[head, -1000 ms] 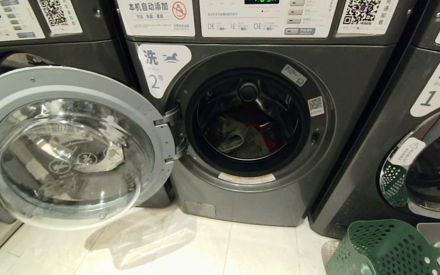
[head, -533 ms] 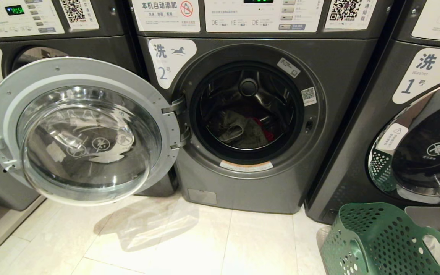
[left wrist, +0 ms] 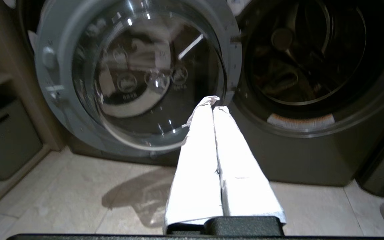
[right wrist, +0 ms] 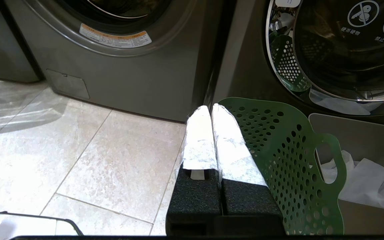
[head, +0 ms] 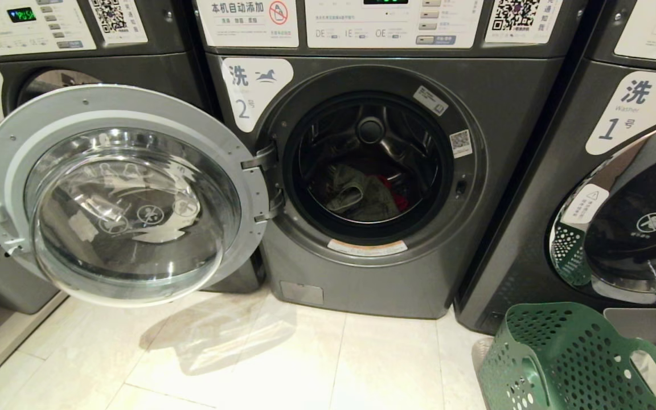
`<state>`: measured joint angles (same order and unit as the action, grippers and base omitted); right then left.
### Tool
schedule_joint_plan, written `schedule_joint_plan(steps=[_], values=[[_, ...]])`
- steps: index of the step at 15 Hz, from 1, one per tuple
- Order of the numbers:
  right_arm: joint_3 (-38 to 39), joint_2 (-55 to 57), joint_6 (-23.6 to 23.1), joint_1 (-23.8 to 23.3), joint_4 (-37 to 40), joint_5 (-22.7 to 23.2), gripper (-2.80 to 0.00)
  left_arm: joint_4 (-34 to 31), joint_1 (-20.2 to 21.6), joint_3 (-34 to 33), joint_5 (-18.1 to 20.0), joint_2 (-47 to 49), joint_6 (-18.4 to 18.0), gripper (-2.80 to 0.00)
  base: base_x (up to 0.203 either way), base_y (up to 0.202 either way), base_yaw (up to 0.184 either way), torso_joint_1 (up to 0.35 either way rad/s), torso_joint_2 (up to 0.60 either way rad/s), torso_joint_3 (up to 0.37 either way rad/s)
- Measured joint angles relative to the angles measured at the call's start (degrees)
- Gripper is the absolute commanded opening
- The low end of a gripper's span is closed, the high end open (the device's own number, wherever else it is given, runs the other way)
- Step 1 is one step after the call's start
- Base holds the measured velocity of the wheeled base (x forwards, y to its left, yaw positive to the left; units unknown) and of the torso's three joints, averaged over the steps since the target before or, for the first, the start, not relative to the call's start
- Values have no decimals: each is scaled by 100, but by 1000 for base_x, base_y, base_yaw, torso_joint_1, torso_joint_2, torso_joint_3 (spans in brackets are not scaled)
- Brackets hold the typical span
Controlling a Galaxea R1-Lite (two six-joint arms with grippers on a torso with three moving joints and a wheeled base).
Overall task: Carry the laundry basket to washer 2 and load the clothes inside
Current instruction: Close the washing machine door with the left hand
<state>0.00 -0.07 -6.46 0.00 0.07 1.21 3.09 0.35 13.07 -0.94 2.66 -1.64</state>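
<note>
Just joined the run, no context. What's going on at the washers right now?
Nothing is being handled. Washer 2 has its door swung wide open, and the clothes, grey-olive with a bit of red showing, lie in the drum. The laundry basket stands on the floor in front of washer 1, beside a grey bin holding white bags. The left tool is shut and empty, pointing at the open door; the right tool is shut and empty beside the basket.
</note>
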Motion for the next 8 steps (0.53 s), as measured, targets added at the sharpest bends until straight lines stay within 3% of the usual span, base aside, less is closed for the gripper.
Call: schedule_joint_plan(steps=[3,6,8], values=[[0,0,11,0,-2,1,-280,-305,22,1811,-196,1315,-90,-280,0,0,0,0,0,0],[-2,0,88,-2,-10,5,-280,-408,66,3703,-642,3392,-24,-280,0,0,0,0,0,0],[-5,0,101,0,-12,2,-280,-381,306,4776,-837,4813,59,-280,0,0,0,0,0,0]])
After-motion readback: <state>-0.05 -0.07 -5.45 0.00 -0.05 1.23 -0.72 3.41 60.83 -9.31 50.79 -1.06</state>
